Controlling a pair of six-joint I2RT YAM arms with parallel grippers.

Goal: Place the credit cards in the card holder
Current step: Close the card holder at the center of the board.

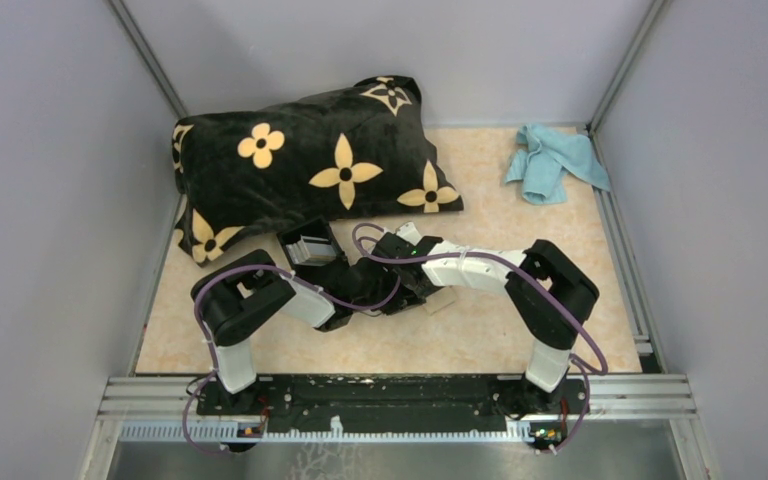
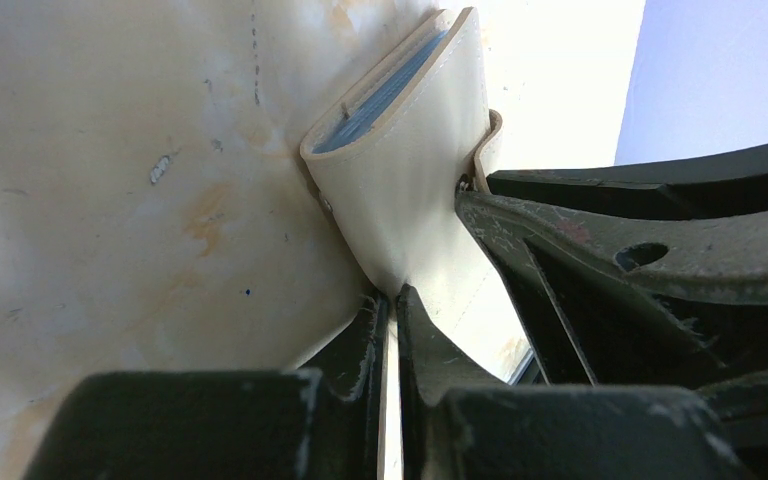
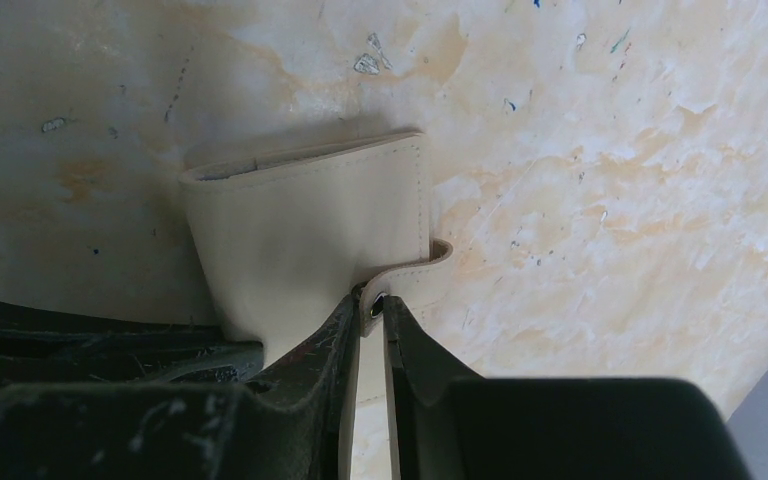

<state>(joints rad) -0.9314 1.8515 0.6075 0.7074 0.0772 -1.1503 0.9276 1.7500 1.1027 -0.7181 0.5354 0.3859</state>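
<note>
Top: black card holder (image 1: 308, 246) by pillow (image 1: 310, 160); cream wallet (image 1: 441, 301) mid desk (image 1: 520, 220). L wrist: left gripper (image 2: 392, 297) jaws pinch wallet edge, cards (image 2: 385, 95) inside. R wrist: right gripper (image 3: 370, 300) jaws clamp snap tab (image 3: 410, 272). Prob. light, floppy, slick; grip stitched edges.

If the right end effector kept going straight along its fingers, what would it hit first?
The cream pouch: the right end effector has the pouch's snap tab pinched between its fingertips, so that tab comes first. Behind it lies the tabletop, seemingly close, though depth is hard to judge.
</note>
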